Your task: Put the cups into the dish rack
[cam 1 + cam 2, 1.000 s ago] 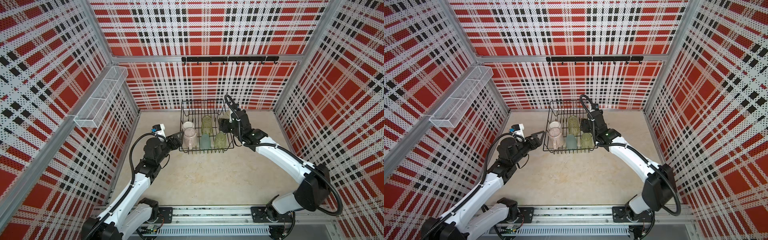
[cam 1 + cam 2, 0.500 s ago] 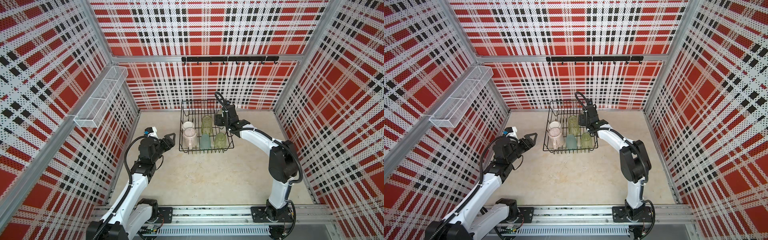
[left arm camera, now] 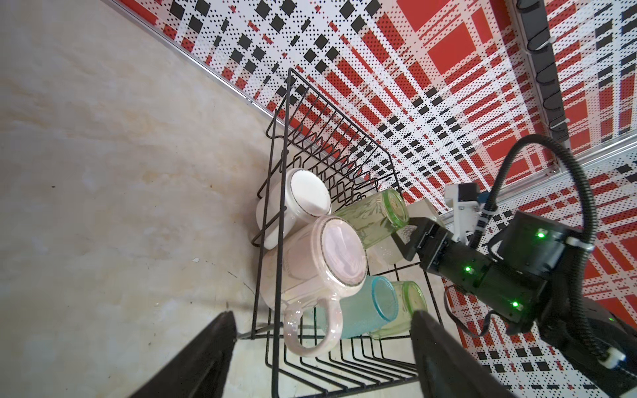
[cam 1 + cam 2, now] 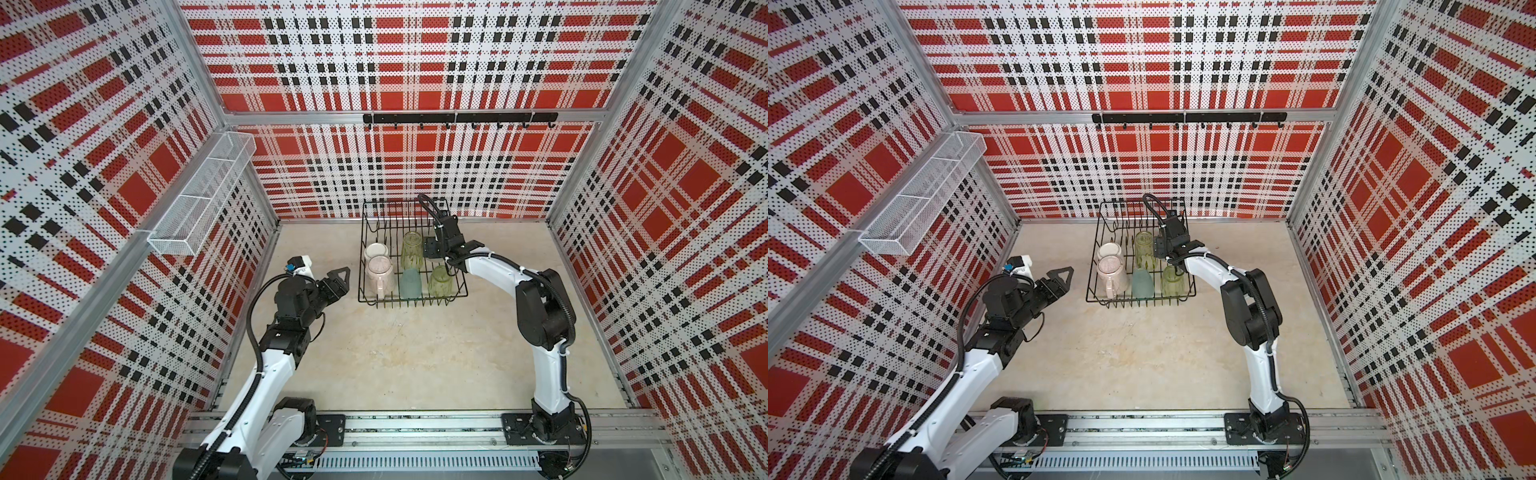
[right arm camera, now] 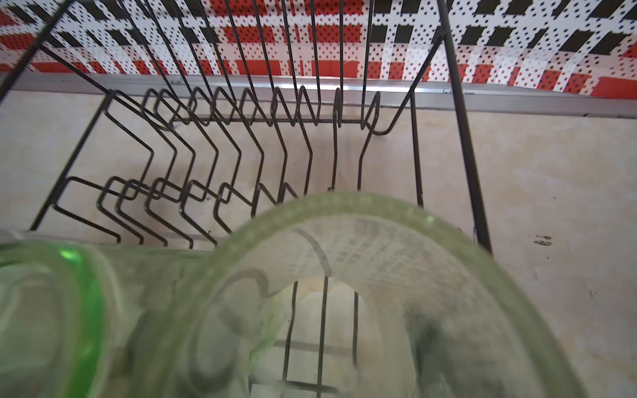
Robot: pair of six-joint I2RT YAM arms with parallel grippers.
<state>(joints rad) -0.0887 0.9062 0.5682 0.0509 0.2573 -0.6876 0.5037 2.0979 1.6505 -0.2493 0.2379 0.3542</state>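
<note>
Left arm bent at elbow, forearm raised, wrist about level. Left gripper spread wide, empty. Right arm folded sharply, forearm reaching inward, wrist pitched down. Right gripper clamped across pale frosted tumbler.

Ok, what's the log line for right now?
left gripper open, empty | right gripper holding frosted cup inside rack | five other cups racked

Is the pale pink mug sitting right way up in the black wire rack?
No, the pale pink mug sits upside down in the dish rack, its flat base facing up.
</note>
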